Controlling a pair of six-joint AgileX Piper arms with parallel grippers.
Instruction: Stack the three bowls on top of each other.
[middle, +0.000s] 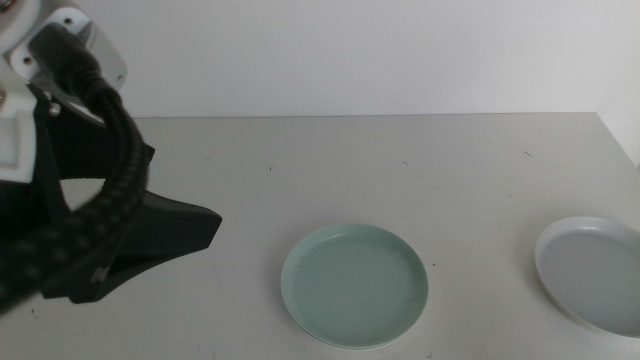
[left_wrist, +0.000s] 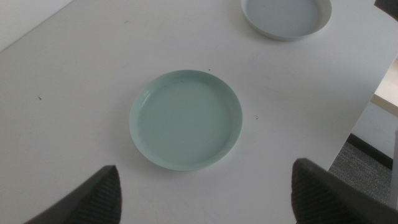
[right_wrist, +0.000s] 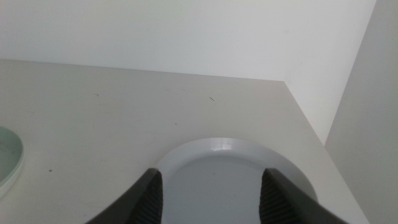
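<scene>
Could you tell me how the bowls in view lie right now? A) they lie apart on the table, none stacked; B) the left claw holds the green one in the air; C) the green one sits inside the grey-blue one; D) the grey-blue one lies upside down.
A: the green bowl and the grey-blue bowl rest separately on the table, with bare surface between them.

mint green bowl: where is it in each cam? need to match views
Middle view: mint green bowl low, centre.
Left wrist view: centre, between the open left gripper jaws.
Right wrist view: only a sliver at the edge.
Shared landmark: pale grey-blue bowl, in all three.
</scene>
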